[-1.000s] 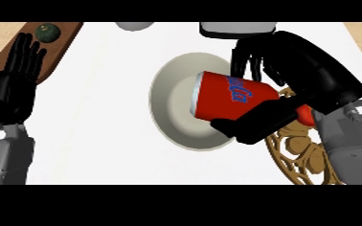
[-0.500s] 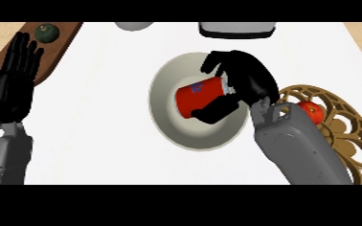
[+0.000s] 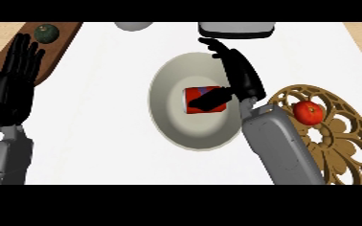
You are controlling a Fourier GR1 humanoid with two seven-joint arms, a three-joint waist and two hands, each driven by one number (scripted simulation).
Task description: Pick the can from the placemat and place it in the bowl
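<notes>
Can [image 3: 205, 99] lying inside bowl [image 3: 170, 124], release step; right hand [image 3: 240, 74] fingers straightened above, thumb seemingly touching it. Next: lift clear. Left hand [image 3: 17, 84] open, resting at left edge.

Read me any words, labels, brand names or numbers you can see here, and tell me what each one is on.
No text can be read anywhere in this view.
Can, lying in the bowl: red with a bluish patch that may be a label, too blurred to read and partly hidden by the right hand.
Placemat, tomato, left hand: no writing visible.
</notes>
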